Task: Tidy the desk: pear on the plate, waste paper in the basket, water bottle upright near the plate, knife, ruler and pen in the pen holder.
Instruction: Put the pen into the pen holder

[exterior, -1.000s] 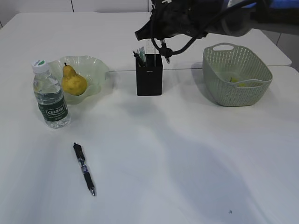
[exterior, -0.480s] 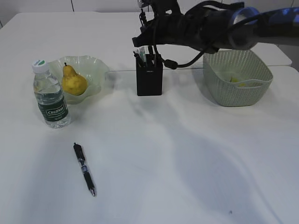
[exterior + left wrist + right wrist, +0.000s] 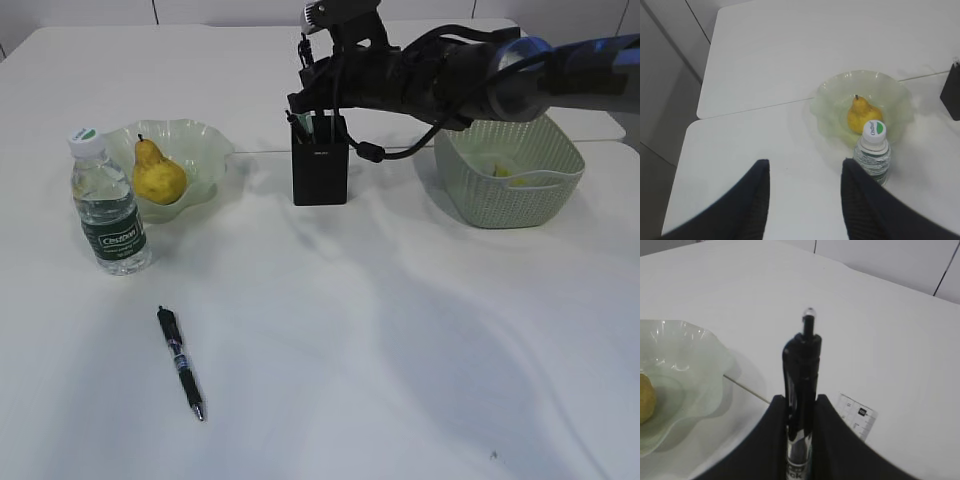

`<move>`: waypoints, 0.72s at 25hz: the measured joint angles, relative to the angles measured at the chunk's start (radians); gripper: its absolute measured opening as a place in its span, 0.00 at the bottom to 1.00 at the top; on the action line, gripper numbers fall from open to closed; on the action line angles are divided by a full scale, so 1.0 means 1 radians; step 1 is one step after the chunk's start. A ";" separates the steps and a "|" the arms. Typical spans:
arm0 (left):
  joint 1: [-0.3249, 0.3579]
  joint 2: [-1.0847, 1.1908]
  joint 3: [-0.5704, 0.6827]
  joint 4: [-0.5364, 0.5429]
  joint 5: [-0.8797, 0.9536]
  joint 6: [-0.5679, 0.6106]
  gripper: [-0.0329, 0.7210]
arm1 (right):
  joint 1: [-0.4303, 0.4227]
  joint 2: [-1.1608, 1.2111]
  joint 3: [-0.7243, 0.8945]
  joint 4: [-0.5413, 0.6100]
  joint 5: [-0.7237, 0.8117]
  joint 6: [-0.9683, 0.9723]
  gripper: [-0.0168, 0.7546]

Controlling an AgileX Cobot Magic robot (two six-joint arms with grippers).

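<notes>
Yellow pear (image 3: 157, 176) sits on the green plate (image 3: 205, 150); bottle (image 3: 108, 205) stands upright beside it. A black pen (image 3: 181, 362) lies flat nearby. Black holder (image 3: 319, 168) stands upright, basket (image 3: 508, 165) beside.

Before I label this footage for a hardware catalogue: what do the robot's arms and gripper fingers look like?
The right arm is dark, black near the wrist with a glossy blue-grey link, and black cables loop beneath it. The right gripper's fingers are smooth, black and tapered. The left gripper's fingers are also black, with a finely ribbed texture. No markings show.
</notes>
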 joint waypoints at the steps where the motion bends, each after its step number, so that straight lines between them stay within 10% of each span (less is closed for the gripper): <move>1: 0.000 0.000 0.000 -0.002 0.000 0.000 0.48 | -0.002 0.000 0.000 0.000 -0.004 -0.004 0.18; 18: 0.000 0.000 0.000 -0.034 0.000 0.000 0.48 | -0.014 0.072 -0.039 -0.002 -0.072 -0.034 0.18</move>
